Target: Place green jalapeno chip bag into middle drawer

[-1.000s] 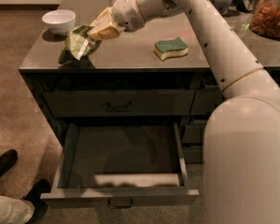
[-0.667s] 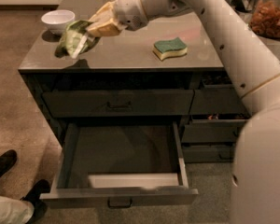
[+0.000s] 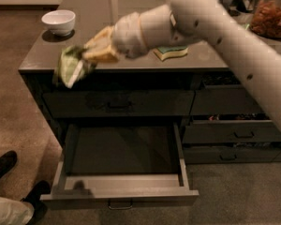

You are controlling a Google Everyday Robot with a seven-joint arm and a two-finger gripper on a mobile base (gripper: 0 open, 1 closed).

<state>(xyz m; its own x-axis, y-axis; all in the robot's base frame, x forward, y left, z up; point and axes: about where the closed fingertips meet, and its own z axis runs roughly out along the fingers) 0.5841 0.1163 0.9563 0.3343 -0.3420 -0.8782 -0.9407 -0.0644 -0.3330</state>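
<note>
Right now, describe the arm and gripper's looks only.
The arm is smooth, rounded off-white casing with small dark dots along it. The gripper, at the front edge of the counter clamping the green jalapeno chip bag, has tan-yellow fingers. No cables show.

The tan gripper (image 3: 94,53), over the desk's front edge near its left corner, pinches the crinkled, foil-like green jalapeno chip bag (image 3: 69,68). The arm (image 3: 215,27) behind it is smooth, matt white plastic. The middle drawer (image 3: 122,195) looks matt grey, and the grey desk top and white bowl (image 3: 59,21) are glossy.
</note>
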